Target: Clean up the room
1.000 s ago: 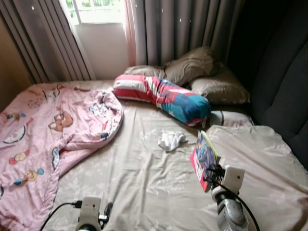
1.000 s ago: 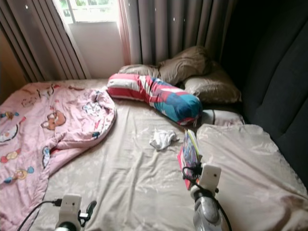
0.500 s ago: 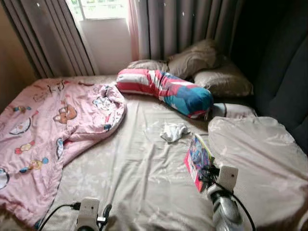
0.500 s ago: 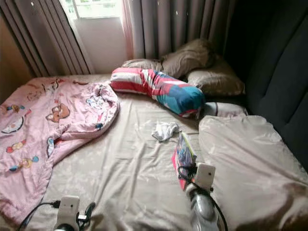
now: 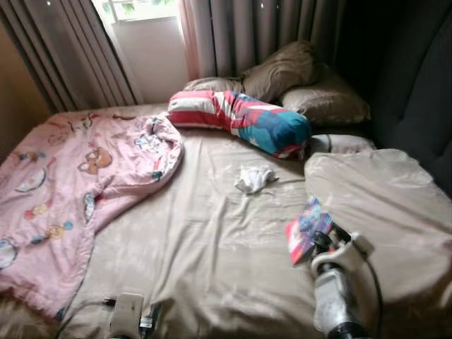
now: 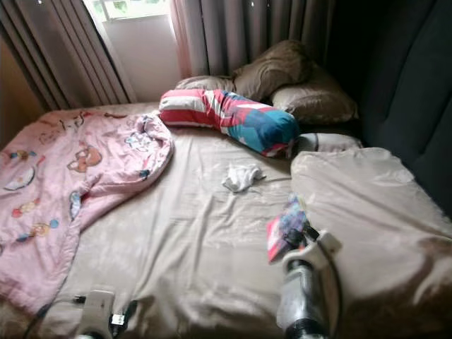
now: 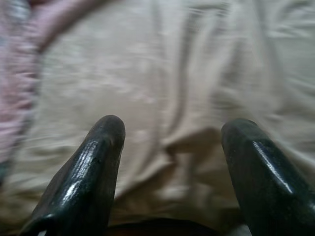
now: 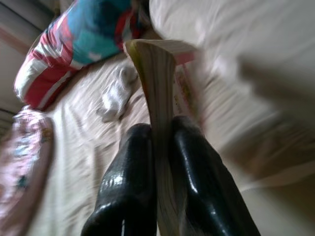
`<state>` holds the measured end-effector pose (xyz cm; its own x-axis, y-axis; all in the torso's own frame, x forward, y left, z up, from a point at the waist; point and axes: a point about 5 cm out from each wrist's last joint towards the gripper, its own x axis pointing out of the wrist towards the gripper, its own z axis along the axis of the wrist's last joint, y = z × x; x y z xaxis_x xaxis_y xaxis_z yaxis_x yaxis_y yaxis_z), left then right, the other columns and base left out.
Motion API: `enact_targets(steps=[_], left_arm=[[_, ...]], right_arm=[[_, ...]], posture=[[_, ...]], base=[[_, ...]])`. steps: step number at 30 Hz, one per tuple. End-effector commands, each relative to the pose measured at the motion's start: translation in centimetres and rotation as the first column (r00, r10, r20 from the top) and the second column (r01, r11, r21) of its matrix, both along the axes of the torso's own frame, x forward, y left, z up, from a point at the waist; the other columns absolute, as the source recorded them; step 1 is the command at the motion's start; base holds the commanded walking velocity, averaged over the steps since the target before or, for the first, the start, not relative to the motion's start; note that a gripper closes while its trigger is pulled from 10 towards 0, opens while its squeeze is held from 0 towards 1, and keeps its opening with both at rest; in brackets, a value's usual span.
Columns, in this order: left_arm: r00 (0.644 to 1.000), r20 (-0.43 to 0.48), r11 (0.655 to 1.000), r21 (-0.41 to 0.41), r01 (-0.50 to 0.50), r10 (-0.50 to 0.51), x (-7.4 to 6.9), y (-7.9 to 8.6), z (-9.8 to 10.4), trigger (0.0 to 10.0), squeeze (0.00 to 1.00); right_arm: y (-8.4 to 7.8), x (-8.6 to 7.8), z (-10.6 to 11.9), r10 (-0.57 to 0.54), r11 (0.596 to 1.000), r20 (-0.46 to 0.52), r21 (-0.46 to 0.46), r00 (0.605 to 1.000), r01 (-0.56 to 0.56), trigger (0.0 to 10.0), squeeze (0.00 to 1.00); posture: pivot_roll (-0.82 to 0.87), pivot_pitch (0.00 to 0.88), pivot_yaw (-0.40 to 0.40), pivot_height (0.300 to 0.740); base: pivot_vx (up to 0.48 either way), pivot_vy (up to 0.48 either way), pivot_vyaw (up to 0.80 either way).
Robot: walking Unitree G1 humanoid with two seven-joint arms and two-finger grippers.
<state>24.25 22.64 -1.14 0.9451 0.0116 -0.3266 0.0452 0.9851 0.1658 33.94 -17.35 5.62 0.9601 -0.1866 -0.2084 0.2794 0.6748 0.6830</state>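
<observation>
- Right gripper [image 8: 158,147]: black fingers pinched tight on thin colourful pink-edged book [image 5: 308,229], above beige bedsheet [image 5: 212,240].
- Left gripper [image 7: 172,147]: spread wide, empty.

One bed [image 5: 212,254] carries everything counted here. On it lie three brown pillows [image 5: 282,67], stacked near the headboard, and one striped bolster [image 5: 240,127] in red, white and blue. There is one pink quilt [image 5: 78,183] with cartoon prints, one crumpled white cloth [image 5: 253,178], and one beige blanket [image 5: 381,205] bunched on the robot's right side. One thin book [image 5: 307,229] with a colourful cover is present. Two pincers are seen: the left pincer [image 7: 170,142] and the right pincer [image 8: 157,147]. One window [image 5: 141,8] shows between grey curtains [image 5: 247,32].
</observation>
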Motion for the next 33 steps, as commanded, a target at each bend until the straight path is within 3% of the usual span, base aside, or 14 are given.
enact_targets(steps=[1,8,13,21,25,33], left_arm=[[0.999,-0.047,1.000,0.005,0.007,-0.007,-0.8,0.2,-0.7,10.0,0.00],[0.998,-0.043,0.999,0.018,0.035,-0.034,-0.9,0.4,-0.5,10.0,0.00],[0.998,-0.036,0.999,0.030,0.045,-0.044,-1.0,0.9,-0.1,10.0,0.00],[0.996,-0.037,0.995,0.048,0.088,-0.086,-1.3,0.9,0.1,10.0,0.00],[0.995,-0.046,0.994,0.063,0.094,-0.091,-1.9,1.7,0.2,10.0,0.00],[0.993,-0.050,0.990,0.086,0.110,-0.105,-2.3,2.6,0.7,10.0,0.00]], right_arm=[[0.9,-0.1,-0.6,0.038,0.998,-0.028,0.044,0.999,-0.037,10.0,0.00],[1.3,-0.2,-1.2,0.058,0.986,-0.039,0.156,0.998,-0.052,10.0,0.00],[1.5,0.4,-0.4,0.056,0.982,0.025,0.178,0.998,-0.060,10.0,0.00],[0.6,0.3,-0.3,0.000,0.973,0.055,0.230,0.999,-0.012,10.0,0.00],[-0.4,-0.1,-0.8,-0.077,0.956,0.036,0.287,0.996,0.063,10.0,0.00],[-1.9,0.0,-0.2,-0.142,0.957,0.071,0.263,0.987,0.118,10.0,0.00]], posture=[[0.09,0.131,0.128,0.643],[0.11,0.142,0.148,0.643],[0.12,0.142,0.162,0.643],[0.13,0.155,0.185,0.643],[0.15,0.163,0.205,0.643],[0.16,0.187,0.235,0.643]], base=[[0.000,0.000,0.00],[0.000,0.000,0.00],[0.000,0.000,0.00],[0.000,0.000,0.00],[0.000,0.000,0.00],[0.000,0.000,0.00]])
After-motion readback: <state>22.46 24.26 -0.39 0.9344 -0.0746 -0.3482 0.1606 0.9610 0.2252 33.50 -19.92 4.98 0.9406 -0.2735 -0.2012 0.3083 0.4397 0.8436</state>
